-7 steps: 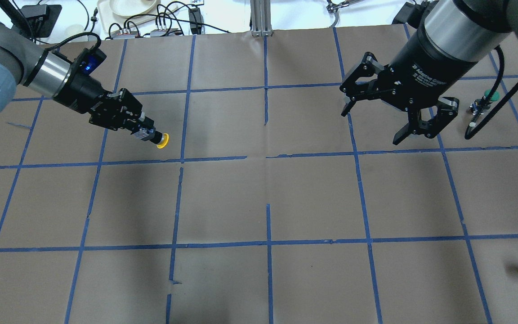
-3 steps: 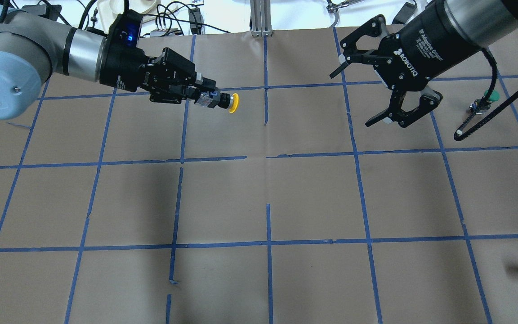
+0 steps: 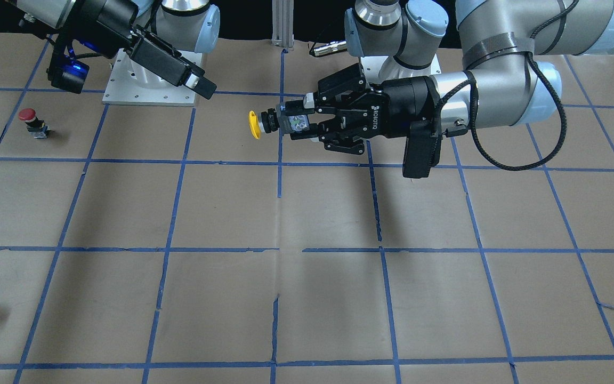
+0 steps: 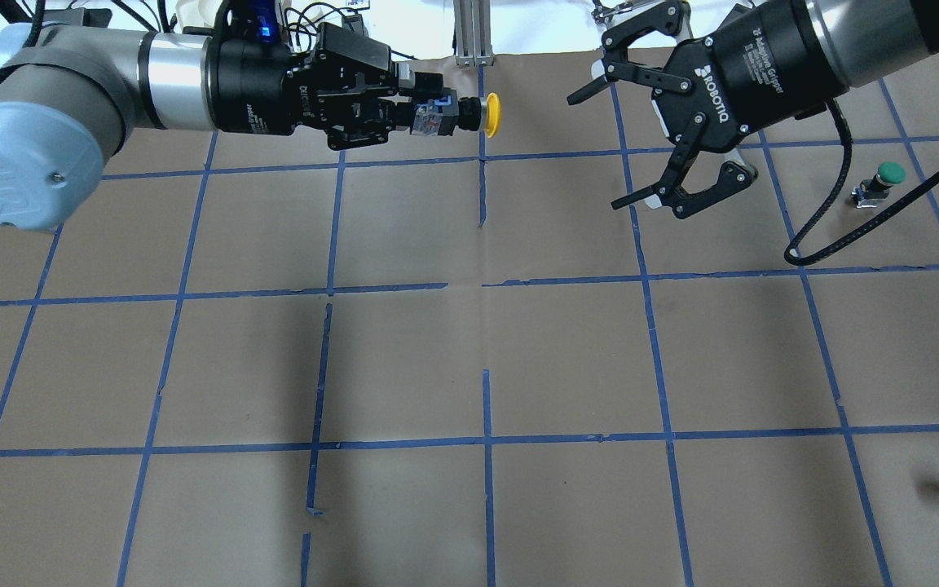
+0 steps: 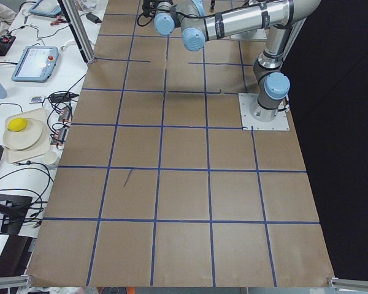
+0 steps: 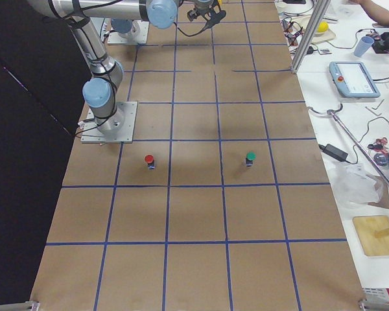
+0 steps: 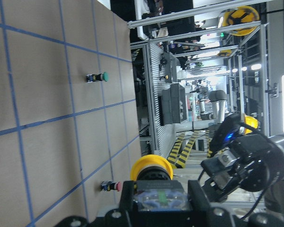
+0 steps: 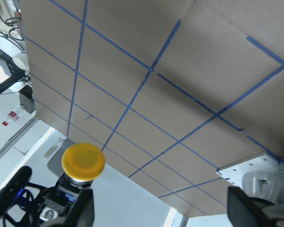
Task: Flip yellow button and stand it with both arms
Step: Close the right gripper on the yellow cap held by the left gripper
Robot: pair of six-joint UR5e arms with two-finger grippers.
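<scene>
I log left gripper [image 4: 429, 114] clamped on yellow button [image 4: 469, 114], cap sideways, aloft over bench, right gripper [image 4: 593, 153] jaws apart.

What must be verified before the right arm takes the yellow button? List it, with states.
1. Left jaws shut on the yellow button by its base: ok.
2. Yellow cap free, facing the right jaws: ok.
3. Right jaws open: ok.
4. Right jaws lined up on the cap: not ok, the button sits off-centre in the right wrist view.
5. Green button and red button away from the gap between the arms: ok.
6. Grip firmness: cannot tell.
</scene>
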